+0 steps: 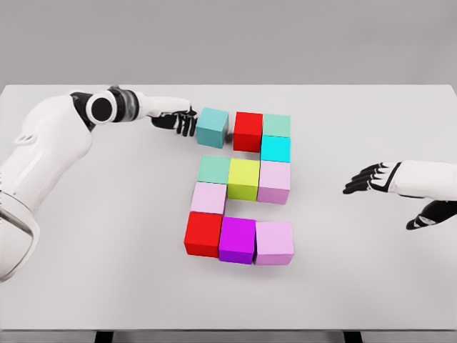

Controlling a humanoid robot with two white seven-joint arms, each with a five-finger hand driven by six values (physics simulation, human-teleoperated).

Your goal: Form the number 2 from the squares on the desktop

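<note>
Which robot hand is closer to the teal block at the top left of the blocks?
Left. The left robot hand sits right beside the teal block; the right robot hand hovers far off, near the table's right edge.

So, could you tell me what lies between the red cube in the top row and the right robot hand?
In the head view, the sage green cube, the cyan cube below it, then bare table up to the right robot hand.

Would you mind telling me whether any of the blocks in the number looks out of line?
Yes: the teal cube at the top left sits apart from the red cube, with a visible gap and a slight twist. The left hand is right beside it. The other blocks sit snugly.
</note>
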